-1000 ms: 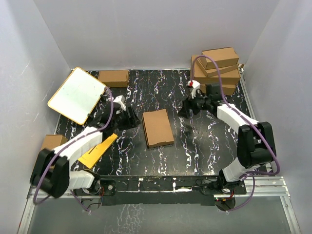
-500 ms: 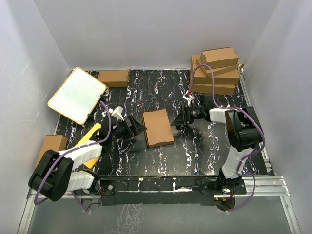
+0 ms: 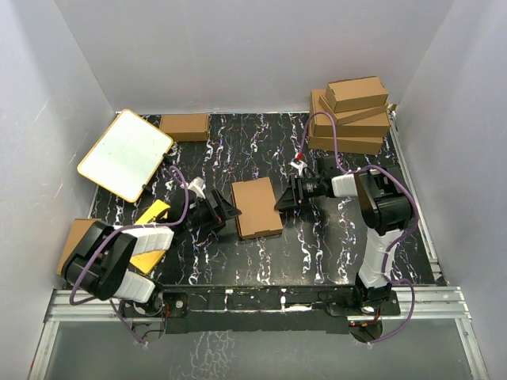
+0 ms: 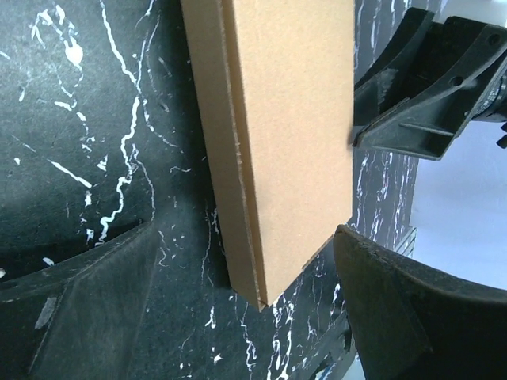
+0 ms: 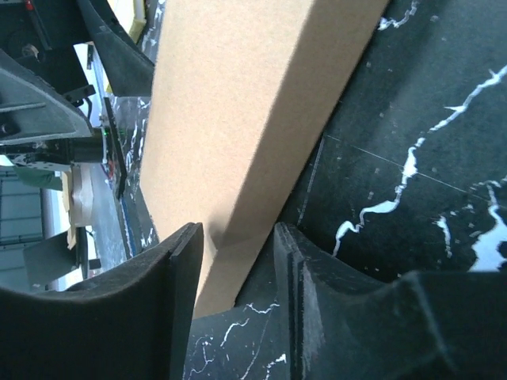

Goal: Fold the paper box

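**Box flat between both grippers, its long axis running away from the bases.**

Top view: the box (image 3: 256, 207) lies on the marbled table (image 3: 317, 253). The left gripper (image 3: 228, 212) is at its left long edge and the right gripper (image 3: 282, 198) at its right, with room near and far of it.
Left wrist: fingers (image 4: 87, 317) wide apart, box straight ahead between them, untouched.
Right wrist: fingers (image 5: 186, 261) close on either side of the box's edge. I cannot tell whether they pinch it.

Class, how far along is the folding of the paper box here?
Done: the paper box lies closed and flat. In hand: the right gripper straddles its right edge; the left gripper is open beside its left edge. Left: probably only moving it aside.
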Tool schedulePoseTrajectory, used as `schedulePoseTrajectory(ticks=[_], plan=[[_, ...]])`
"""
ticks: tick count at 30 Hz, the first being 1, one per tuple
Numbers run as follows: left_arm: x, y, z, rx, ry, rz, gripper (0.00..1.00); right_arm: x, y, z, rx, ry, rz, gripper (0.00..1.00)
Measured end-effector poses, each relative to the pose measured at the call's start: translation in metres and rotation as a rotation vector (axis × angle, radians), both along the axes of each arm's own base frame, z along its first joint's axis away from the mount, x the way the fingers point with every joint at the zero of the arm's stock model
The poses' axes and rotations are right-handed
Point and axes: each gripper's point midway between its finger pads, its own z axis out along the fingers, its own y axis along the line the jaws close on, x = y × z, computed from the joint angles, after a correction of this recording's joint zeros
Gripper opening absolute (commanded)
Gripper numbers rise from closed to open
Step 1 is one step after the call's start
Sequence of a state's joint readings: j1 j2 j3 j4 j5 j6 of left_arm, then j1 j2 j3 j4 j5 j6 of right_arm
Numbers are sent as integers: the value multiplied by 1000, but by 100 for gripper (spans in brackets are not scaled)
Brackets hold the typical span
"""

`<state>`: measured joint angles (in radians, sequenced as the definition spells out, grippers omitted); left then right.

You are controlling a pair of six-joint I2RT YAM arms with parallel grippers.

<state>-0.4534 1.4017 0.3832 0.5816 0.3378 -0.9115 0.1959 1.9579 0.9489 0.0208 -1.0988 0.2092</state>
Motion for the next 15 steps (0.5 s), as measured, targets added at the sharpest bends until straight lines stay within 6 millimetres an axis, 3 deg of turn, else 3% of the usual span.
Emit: schedulePoseTrajectory(ticks=[6,15], plan=[[1,-7,-5,-39,27,-11,89,1,-4,-5,3,39,-14,25],[3,-19,-3,-127,56,-17,90,1,-11,-4,51,102,-15,20]])
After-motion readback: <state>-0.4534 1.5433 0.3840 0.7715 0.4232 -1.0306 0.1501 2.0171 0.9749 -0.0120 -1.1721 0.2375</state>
